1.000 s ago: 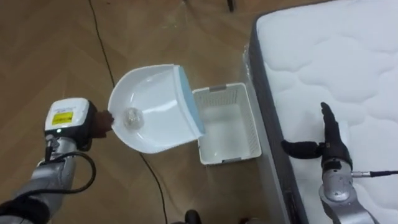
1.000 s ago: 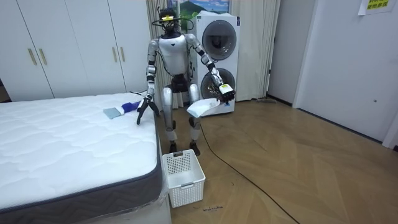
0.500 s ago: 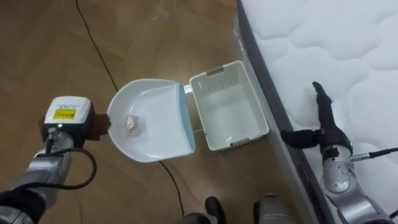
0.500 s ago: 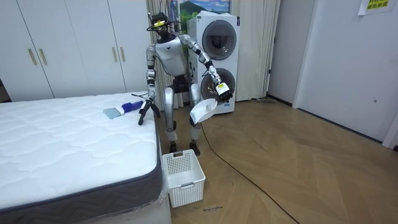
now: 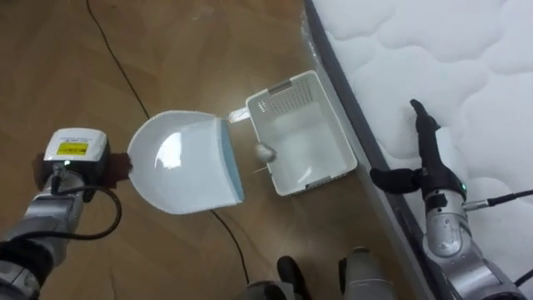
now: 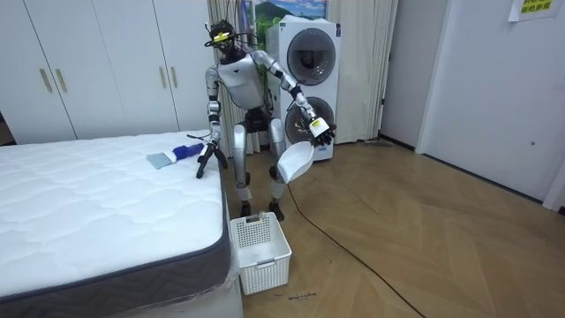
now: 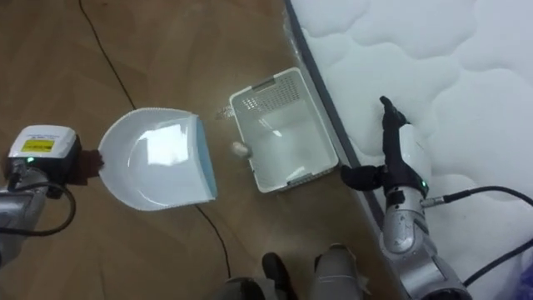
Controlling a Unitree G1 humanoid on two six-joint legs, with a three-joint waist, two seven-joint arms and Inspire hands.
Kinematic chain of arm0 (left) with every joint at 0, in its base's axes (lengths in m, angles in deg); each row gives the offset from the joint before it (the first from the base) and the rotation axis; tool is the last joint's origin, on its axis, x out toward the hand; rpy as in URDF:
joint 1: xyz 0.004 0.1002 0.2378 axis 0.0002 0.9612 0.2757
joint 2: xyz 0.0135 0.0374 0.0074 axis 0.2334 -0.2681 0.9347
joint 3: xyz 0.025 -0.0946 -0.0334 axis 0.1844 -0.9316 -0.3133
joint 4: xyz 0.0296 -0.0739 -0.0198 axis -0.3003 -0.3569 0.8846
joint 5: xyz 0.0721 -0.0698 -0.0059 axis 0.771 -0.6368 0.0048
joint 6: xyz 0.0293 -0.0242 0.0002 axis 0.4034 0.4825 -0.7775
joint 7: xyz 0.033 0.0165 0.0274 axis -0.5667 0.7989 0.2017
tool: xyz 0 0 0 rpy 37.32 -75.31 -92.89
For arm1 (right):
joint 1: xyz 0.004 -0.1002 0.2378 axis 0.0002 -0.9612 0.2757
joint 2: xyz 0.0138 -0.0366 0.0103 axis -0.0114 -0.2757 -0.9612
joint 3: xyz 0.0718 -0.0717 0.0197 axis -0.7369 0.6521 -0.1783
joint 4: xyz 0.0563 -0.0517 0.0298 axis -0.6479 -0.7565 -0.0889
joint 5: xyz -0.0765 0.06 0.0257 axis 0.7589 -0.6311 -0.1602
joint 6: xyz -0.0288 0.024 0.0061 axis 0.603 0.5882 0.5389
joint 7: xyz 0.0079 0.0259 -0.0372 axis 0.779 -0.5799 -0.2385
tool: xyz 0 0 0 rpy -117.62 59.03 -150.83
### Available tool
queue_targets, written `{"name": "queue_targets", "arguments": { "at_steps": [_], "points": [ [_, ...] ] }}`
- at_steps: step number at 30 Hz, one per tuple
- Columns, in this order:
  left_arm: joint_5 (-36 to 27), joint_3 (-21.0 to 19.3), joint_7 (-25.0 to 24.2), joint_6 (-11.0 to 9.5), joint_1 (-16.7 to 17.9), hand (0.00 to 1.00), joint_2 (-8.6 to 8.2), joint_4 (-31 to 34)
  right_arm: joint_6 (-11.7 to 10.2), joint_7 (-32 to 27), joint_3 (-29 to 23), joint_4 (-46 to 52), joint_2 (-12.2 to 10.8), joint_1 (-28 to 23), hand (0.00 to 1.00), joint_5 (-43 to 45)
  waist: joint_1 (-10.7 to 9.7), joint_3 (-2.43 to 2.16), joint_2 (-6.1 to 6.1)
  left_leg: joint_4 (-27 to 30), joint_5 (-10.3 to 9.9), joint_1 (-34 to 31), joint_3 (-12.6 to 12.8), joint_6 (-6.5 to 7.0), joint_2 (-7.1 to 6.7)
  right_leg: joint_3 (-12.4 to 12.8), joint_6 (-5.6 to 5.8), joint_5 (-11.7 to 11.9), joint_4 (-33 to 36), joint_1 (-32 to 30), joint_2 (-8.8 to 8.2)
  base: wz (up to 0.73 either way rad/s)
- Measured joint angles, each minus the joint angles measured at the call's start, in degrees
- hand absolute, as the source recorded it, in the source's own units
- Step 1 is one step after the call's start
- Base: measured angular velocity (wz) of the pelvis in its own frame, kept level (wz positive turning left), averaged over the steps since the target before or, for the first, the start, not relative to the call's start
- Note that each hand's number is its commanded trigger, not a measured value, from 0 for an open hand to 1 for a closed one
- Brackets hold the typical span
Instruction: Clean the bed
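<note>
The white quilted bed point(image 5: 433, 50) takes up the robot's right side, its edge running just beside a white slatted basket point(image 5: 283, 87) that stands on the wooden floor point(image 5: 166, 50), apparently set there so that sweepings go straight from mattress to bin. In the room view the robot stands at the bed's side, with a blue brush point(image 6: 185, 151) lying on the mattress near its right hand. A white dustpan point(image 5: 179, 162) with a blue lip hangs over the floor beside the basket, lip tipped toward it, which looks like the pouring step. The left hand point(image 5: 119, 165) is closed round the dustpan's handle. The right hand point(image 5: 426, 158) rests on the mattress edge, fingers straight and thumb spread, probably as a brace while the body leans. A small pale wad point(image 5: 264, 151), the litter being cleared, shows at the basket's rim nearest the dustpan lip. It is likely in mid-drop, though I cannot tell whether it will land inside.
</note>
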Motion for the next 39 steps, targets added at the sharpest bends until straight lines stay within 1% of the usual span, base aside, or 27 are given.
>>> {"name": "queue_targets", "arguments": {
  "at_steps": [1, 2, 4, 6, 9, 12, 14, 16, 21, 24, 25, 26, 28, 29, 30, 31, 32, 33, 34, 35, 36, 37, 38, 39],
  "points": [
    [0.0, 0.0, -0.1, 0.2, 0.0, 1.00, 0.72, 0.0, 0.0, 0.0, -0.1, 0.0, 0.0, 0.1, 0.00, 0.7, 0.0, 0.08, 0.23, 0.0, 0.0, 0.3, 0.4, 0.04, 0.00, 0.3, -0.09, -0.1, 0.3, 0.0, -0.10, -0.11],
    [-0.1, 0.0, -0.2, 0.7, 0.0, 1.00, 1.00, 0.1, 0.1, 0.0, -0.1, 0.0, 0.0, 0.1, 0.00, 1.5, 0.0, 0.04, 0.40, -0.2, 0.0, 0.7, 0.8, 0.04, -0.02, 0.5, -0.31, -0.3, 0.6, 0.1, -0.26, -0.11],
    [-0.1, 0.0, -0.4, 1.3, 0.0, 1.00, 1.02, 0.0, 0.0, 0.2, -0.1, 0.0, 0.0, 0.2, 0.00, 1.6, 0.1, 0.01, 0.65, -0.3, 0.0, 1.2, 1.2, 0.01, 0.09, 1.1, -0.43, -0.3, 0.7, 0.2, -0.19, -0.11],
    [0.0, 0.0, -1.0, 1.3, 0.0, 1.00, 1.02, 0.0, -0.1, 0.3, 0.0, 0.0, 0.0, 0.1, 0.00, 1.6, 0.1, 0.02, 0.68, -0.8, 0.0, 1.8, 1.7, -0.08, 0.12, 1.5, -0.45, -0.3, 0.8, 0.4, -0.20, -0.10],
    [-0.2, 0.0, -1.3, 1.3, -0.3, 1.00, 1.14, 0.0, -0.2, 0.5, 0.1, 0.1, 0.0, 0.0, 0.00, 1.6, -0.6, 0.02, 0.92, -1.1, 0.1, 1.9, 2.0, -0.11, 0.06, 1.4, -0.53, -0.5, 0.8, 0.5, -0.28, 0.00],
    [-0.7, 0.1, -2.7, 1.3, -0.6, 1.00, 1.29, 0.0, -0.2, 0.9, 0.1, 0.8, 0.0, 0.0, 0.00, 1.6, -1.5, 0.04, 1.26, -0.9, 0.0, 2.0, 2.6, 0.06, -0.11, 1.6, -0.20, -0.7, 1.2, 0.2, -0.47, 0.03],
    [-0.7, 0.1, -3.5, 1.3, -0.9, 1.00, 1.45, 0.0, -0.2, 0.9, 0.1, 1.0, 0.1, 0.0, 0.00, 1.6, -1.5, 0.04, 1.26, -0.9, -0.2, 2.2, 4.1, 0.31, -0.11, 2.4, 0.09, -1.1, 1.8, -0.2, -0.63, -0.02],
    [-0.7, 0.1, -3.8, 1.4, -0.9, 1.00, 1.60, -0.1, -0.2, 0.9, 0.1, 1.2, 0.1, 0.0, 0.00, 1.6, -1.5, 0.04, 1.26, -0.8, -0.2, 2.4, 4.7, 0.33, -0.03, 2.7, 0.09, -1.2, 1.9, -0.1, -0.61, -0.07],
    [-2.3, 0.1, -4.0, 1.3, -1.9, 1.00, 1.62, -0.1, -0.2, 0.9, 0.1, 1.2, 0.0, 0.0, 0.00, 1.5, -1.5, 0.06, 1.23, -0.9, -0.3, 2.6, 5.2, 0.41, 0.13, 2.9, 0.02, -1.3, 1.8, 0.0, -0.44, -0.01],
    [-3.0, 0.1, -3.9, 1.3, -1.9, 1.00, 1.61, 0.0, -0.9, 0.9, 0.1, 1.0, 0.0, -0.1, 0.00, 1.3, -1.5, 0.19, 0.99, -0.9, -0.3, 2.9, 5.3, 0.44, 0.14, 3.6, 0.10, -1.4, 1.9, 0.2, -0.22, -0.05],
    [-3.0, 0.0, -3.8, 1.2, -1.9, 1.00, 1.62, 0.4, -1.3, 0.9, 0.1, 1.0, 0.1, -0.3, 0.00, 1.3, -1.6, 0.34, 0.77, -0.8, -0.3, 3.0, 5.3, 0.44, 0.18, 3.6, 0.10, -1.4, 2.0, 0.2, -0.24, 0.00],
    [-2.9, -0.1, -3.4, 1.1, -1.9, 1.00, 1.61, 0.9, -1.5, 0.9, 0.1, 1.0, 0.1, -0.4, 0.00, 1.3, -1.6, 0.62, 0.38, -0.5, -0.3, 2.9, 5.3, 0.44, 0.25, 3.6, 0.05, -1.4, 2.1, 0.2, -0.21, 0.00],
    [-2.9, -0.1, -2.8, 0.7, -1.9, 1.00, 1.61, 1.9, -2.1, 0.9, 0.1, 1.2, 0.1, -0.9, 0.00, 1.3, -1.6, 0.82, -0.13, 0.3, -0.5, 2.6, 5.3, 0.38, 0.62, 3.6, -0.06, -1.4, 2.3, 0.1, -0.09, -0.02],
    [-2.8, -0.1, -2.1, 0.1, -1.9, 1.00, 1.61, 2.2, -2.3, 0.9, 0.1, 1.2, 0.1, -1.2, 0.00, 1.3, -1.5, 0.80, -0.29, 0.9, -1.1, 2.4, 5.3, 0.25, 1.09, 3.5, -0.11, -1.5, 2.4, 0.1, 0.17, -0.06],
    [-2.8, -0.1, -1.8, -0.1, -1.9, 1.00, 1.61, 2.3, -2.6, 0.9, 0.1, 1.2, 0.1, -1.4, 0.00, 1.2, -1.5, 0.76, -0.44, 1.2, -1.3, 2.4, 5.2, 0.23, 1.16, 3.6, -0.16, -1.5, 2.5, 0.1, 0.25, -0.12],
    [-2.9, -0.1, -0.9, -0.4, -1.8, 1.00, 1.57, 2.6, -2.8, 0.9, 0.1, 1.1, 0.1, -1.6, 0.00, 1.0, -1.5, 0.70, -0.76, 1.4, -1.4, 2.5, 5.2, 0.15, 1.21, 4.1, -0.15, -1.5, 2.5, 0.1, 0.74, -0.21],
    [-3.0, -0.3, 0.3, -0.4, -1.4, 1.00, 1.57, 3.6, -3.4, 0.9, 0.1, 1.1, 0.1, -1.9, 0.00, 0.0, -1.4, 0.71, -1.12, 1.8, -1.6, 2.7, 5.1, 0.07, 1.21, 4.9, -0.14, -1.5, 2.6, 0.1, 0.95, -0.26],
    [-3.0, -0.3, 0.8, -0.5, -1.0, 1.00, 1.57, 4.3, -3.7, 0.9, 0.1, 1.0, 0.1, -2.0, 0.00, -1.0, -1.4, 0.68, -1.20, 2.1, -1.8, 2.8, 4.6, -0.06, 1.19, 5.3, -0.10, -1.5, 2.6, 0.1, 1.19, -0.41],
    [-3.0, -0.5, 1.9, -1.1, -0.1, 1.00, 1.62, 5.7, -4.1, 0.9, 0.1, 0.7, 0.1, -2.3, 0.00, -1.3, -1.1, 0.62, -1.30, 2.9, -2.6, 3.0, 2.1, -0.80, 1.02, 6.3, 0.02, -1.4, 2.4, 0.1, 2.16, -0.67],
    [-3.0, -1.1, 3.0, -1.9, 0.7, 1.00, 1.61, 7.0, -4.8, 0.9, 0.1, 0.4, 0.1, -2.7, 0.00, -1.9, 0.2, 0.43, -1.73, 3.5, -3.6, 3.3, 0.1, -1.65, 0.96, 8.0, -0.02, -1.0, 2.2, 0.1, 3.31, -0.82],
    [-3.0, -1.8, 3.5, -2.5, 1.4, 1.00, 1.60, 7.7, -5.0, 0.9, 0.2, 0.1, 0.1, -2.7, 0.00, -2.0, 0.7, 0.32, -1.89, 3.4, -3.8, 3.5, -0.4, -1.92, 0.95, 8.7, -0.05, -0.7, 1.9, 0.2, 3.83, -0.98],
    [-3.0, -3.1, 5.0, -3.6, 2.9, 1.00, 1.54, 8.9, -5.0, 0.9, 0.2, -0.3, -0.1, -2.7, 0.00, -2.6, 1.3, 0.14, -2.23, 3.1, -4.1, 4.1, -1.8, -2.32, 0.82, 9.6, -0.09, -0.1, 1.2, 0.6, 4.35, -0.87],
    [-2.9, -4.0, 6.0, -4.3, 4.5, 1.00, 1.37, 10.4, -5.2, 0.9, 0.2, -0.9, -0.3, -2.7, 0.00, -2.6, 1.4, 0.09, -2.29, 3.1, -4.2, 4.8, -2.6, -2.47, 0.88, 10.9, 0.20, 0.5, 0.3, 1.4, 5.28, -0.78],
    [-2.9, -4.2, 6.5, -4.7, 5.2, 1.00, 1.37, 11.0, -5.2, 0.9, 0.2, -1.2, -0.6, -2.6, 0.00, -2.6, 1.3, 0.02, -2.41, 3.1, -4.2, 5.2, -2.7, -2.49, 0.91, 11.4, 0.26, 0.7, -0.2, 1.8, 5.82, -0.66]
  ]
}}
